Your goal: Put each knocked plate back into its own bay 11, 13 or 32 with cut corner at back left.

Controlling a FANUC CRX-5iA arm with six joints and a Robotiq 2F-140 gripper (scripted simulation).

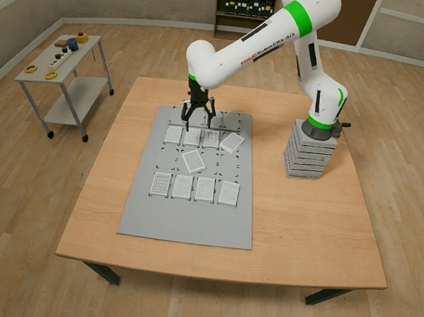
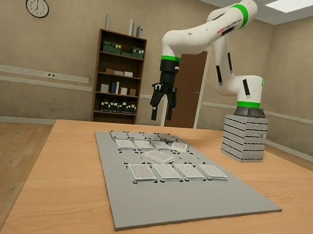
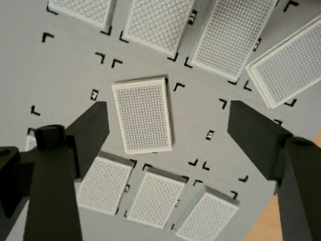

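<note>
The knocked plate of bay 32 [image 1: 193,161] [image 2: 159,156] [image 3: 143,115] lies clearly turned over its bay in the middle column. The knocked plate of bay 13 [image 1: 232,142] [image 2: 178,146] [image 3: 290,63] lies turned across its bay's corner pieces, at the arm's end of column 3. The knocked plate of bay 11 [image 1: 229,192] [image 2: 213,171] [image 3: 207,215] is slightly turned at its bay. My gripper [image 1: 197,127] [image 2: 161,119] [image 3: 168,117] is open and empty, high above the deck, with the bay 32 plate between its fingers in the wrist view but far below. The cut corners are too small to tell.
Seated plates stand close by: plate 21 [image 1: 205,189] [image 3: 155,198], plate 31 [image 1: 183,186], plate 41 [image 1: 160,183], plate 23 [image 1: 211,138] [image 3: 233,35], plate 33 [image 1: 192,136] and plate 43 [image 1: 173,134]. Column 4's raised floors lie beyond column 3 on the grey deck [image 1: 185,224] [image 2: 167,203].
</note>
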